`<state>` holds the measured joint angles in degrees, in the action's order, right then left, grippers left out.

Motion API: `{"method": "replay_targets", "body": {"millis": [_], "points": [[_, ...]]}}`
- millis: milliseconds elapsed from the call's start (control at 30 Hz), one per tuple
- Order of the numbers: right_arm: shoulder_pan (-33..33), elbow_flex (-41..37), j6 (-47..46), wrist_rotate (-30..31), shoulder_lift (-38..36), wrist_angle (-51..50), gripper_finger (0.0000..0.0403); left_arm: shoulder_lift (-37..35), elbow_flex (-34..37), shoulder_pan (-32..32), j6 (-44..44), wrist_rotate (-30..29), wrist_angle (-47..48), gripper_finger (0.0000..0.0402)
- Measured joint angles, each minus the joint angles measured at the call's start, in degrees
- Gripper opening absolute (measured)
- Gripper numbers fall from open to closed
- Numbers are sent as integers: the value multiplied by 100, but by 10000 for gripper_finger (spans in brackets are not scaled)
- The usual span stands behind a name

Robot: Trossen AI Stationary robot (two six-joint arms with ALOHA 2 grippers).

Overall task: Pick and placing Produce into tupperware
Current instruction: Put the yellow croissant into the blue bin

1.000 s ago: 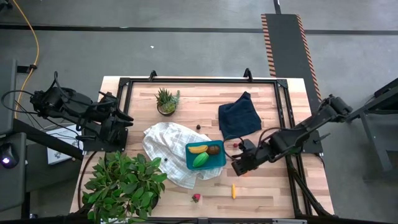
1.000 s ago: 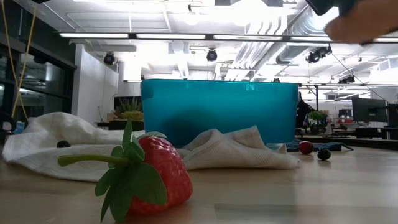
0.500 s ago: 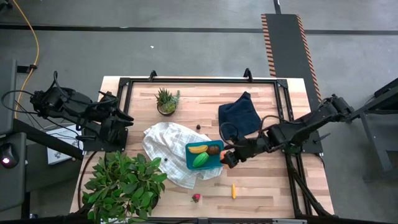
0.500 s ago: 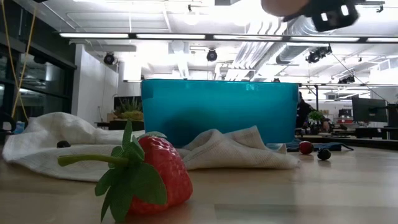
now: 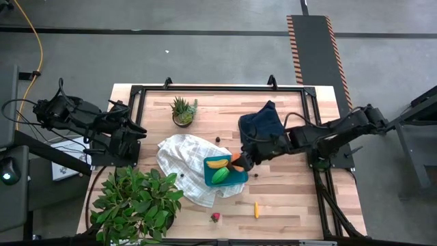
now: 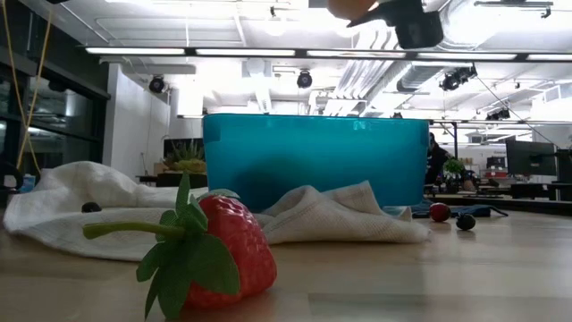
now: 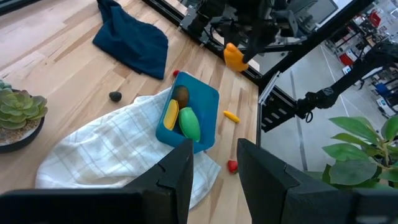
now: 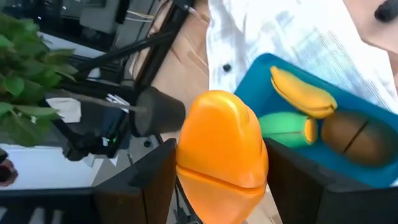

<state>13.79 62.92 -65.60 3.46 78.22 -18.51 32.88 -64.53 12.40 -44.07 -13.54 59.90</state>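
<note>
Currently: my right claw grips the orange wedge above the tupperware.
Tupperware mid-tabletop on white cloth, holding banana, green fruit, brown round one; left claw narrowly parted, idle over the table's left side.

Right arm stretches inward, its right gripper clamped on the orange wedge; left arm folded back, left gripper slightly parted, holding nothing

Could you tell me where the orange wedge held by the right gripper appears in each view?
High view: orange plastic wedge at the teal rectangular tupperware's right edge.
Low view: top edge, above the tupperware.
Left wrist view: upper middle, beyond the tupperware.
Right wrist view: centre.
Shared landmark: the tupperware.
</note>
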Motion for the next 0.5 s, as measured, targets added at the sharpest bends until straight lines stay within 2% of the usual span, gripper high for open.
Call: {"method": "replay_targets", "body": {"millis": [200, 500], "points": [[-201, 2, 39, -10, 116, -5, 208, 0, -1, -1, -61, 0, 0, 111], [-376, 2, 295, -400, 636, -2, 208, 0, 0, -1, -136, 2, 2, 111]]}}
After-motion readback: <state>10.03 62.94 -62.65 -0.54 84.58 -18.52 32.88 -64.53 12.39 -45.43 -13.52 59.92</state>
